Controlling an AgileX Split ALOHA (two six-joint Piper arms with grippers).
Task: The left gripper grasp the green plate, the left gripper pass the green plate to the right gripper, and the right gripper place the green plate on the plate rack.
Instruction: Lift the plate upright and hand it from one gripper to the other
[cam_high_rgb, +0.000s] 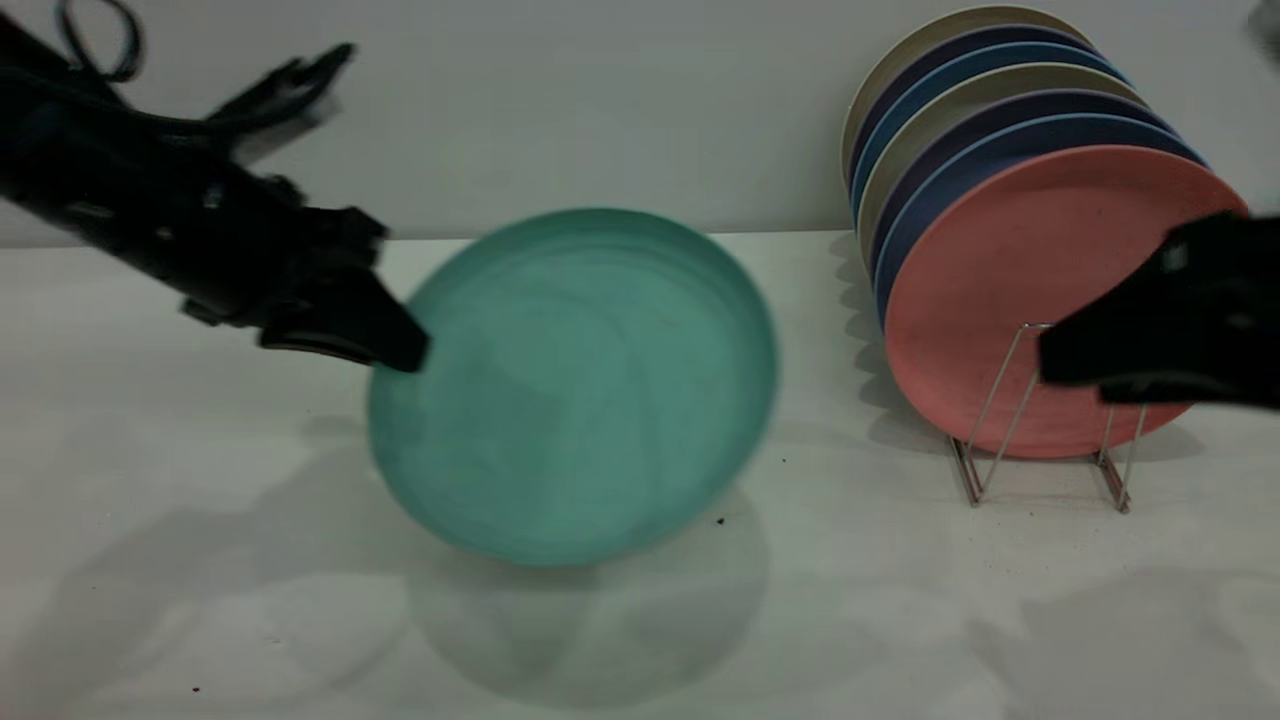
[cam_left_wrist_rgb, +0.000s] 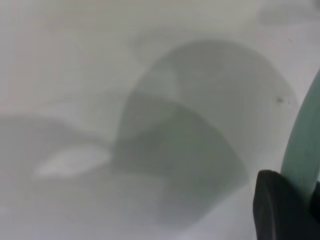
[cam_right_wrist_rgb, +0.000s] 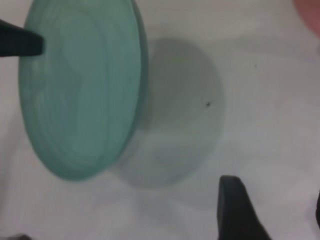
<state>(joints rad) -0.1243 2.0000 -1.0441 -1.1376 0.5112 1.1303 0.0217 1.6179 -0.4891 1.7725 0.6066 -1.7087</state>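
Nearest the exterior camera, the desk (cam_high_rgb: 200, 600) carries only the broad shadow cast by the raised plate. Above it, the green plate (cam_high_rgb: 572, 385) hangs clear of the desk, tilted nearly on edge with its hollow face toward the camera. The left gripper (cam_high_rgb: 395, 350) is closed on the plate's rim at its left edge; the left wrist view shows one finger (cam_left_wrist_rgb: 277, 207) pressed against that rim. This hold takes only a narrow bite at one point of the rim, so the plate could pivot or slip out if the arm swings quickly or if the right gripper knocks it during the handover.

To the right, the right gripper (cam_high_rgb: 1045, 360) is moving, still well apart from the plate, in front of the rack; its wrist view shows one finger (cam_right_wrist_rgb: 235, 210) with a wide gap beside it, so it appears open and empty. A misjudged approach could close on air or push the plate out of the left gripper's hold.

Farther back, the plate rack (cam_high_rgb: 1040, 420) holds a row of upright plates, with the salmon-pink plate (cam_high_rgb: 1020, 290) foremost. Little free wire remains in front, so a poorly aimed placement could strike this plate or miss the slot.
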